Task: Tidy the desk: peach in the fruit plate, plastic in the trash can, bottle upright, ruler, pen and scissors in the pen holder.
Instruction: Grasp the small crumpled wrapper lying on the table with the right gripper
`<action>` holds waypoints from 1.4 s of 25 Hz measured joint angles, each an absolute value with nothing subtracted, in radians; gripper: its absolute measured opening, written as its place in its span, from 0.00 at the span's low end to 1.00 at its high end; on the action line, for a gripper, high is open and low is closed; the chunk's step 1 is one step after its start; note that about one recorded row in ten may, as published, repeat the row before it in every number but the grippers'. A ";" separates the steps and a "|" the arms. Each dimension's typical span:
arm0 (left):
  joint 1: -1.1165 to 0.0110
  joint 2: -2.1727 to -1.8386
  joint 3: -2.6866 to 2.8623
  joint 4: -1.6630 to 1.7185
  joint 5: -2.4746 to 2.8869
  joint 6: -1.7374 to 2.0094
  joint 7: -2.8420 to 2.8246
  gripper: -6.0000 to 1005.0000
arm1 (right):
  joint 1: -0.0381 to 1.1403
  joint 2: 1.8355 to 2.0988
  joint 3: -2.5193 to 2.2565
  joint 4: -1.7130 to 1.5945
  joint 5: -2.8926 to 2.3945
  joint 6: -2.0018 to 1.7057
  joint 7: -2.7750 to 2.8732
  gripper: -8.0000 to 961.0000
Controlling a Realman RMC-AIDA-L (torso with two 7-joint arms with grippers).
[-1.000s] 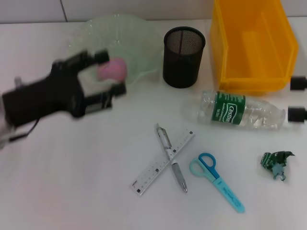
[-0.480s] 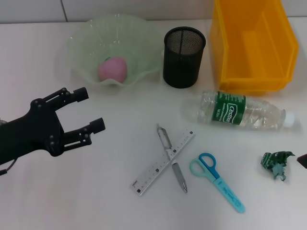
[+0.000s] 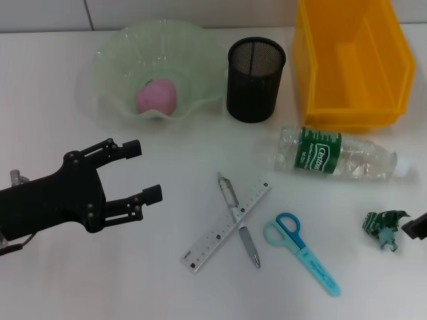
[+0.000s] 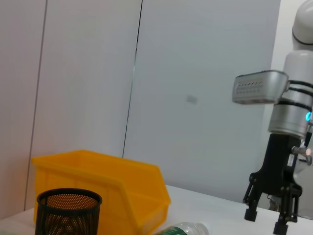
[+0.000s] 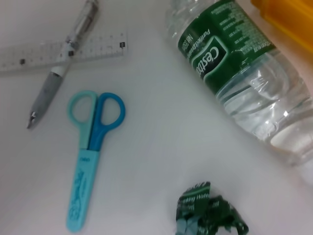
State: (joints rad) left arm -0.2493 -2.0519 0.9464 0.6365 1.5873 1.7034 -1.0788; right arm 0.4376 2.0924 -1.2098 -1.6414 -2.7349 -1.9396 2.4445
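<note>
The peach (image 3: 157, 97) sits in the fruit plate (image 3: 110, 57) at eleven o'clock. My left gripper (image 3: 143, 172) hangs released at eight. I judge the plastic (image 3: 385, 229) at four is next; my right gripper (image 3: 415, 227), fingers unclear, waits beside it.

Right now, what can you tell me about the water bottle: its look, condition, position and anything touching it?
The water bottle is clear, thin-looking plastic with a green label printed in white, wrapped round the end nearer the pen holder. It looks empty or nearly so, and its ribbed wall seems slightly dented. It lies on its side on the white desk, just in front of the yellow bin, cap end pointing to the robot's right. Nothing but the desk appears to touch it, and it is not yet upright.
</note>
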 joint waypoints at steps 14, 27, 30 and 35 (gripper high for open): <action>-0.258 -2.055 0.948 0.637 1.659 1.707 -1.078 0.84 | 0.457 2.092 -1.377 -1.477 -2.731 -1.765 2.497 0.82; -0.258 -2.056 0.948 0.637 1.660 1.703 -1.079 0.84 | 0.461 2.086 -1.411 -1.401 -2.729 -1.701 2.507 0.77; -0.258 -2.056 0.948 0.637 1.660 1.703 -1.080 0.84 | 0.461 2.086 -1.412 -1.397 -2.725 -1.697 2.508 0.64; -0.258 -2.056 0.941 0.637 1.660 1.709 -1.082 0.84 | 0.457 2.083 -1.402 -1.398 -2.692 -1.688 2.507 0.51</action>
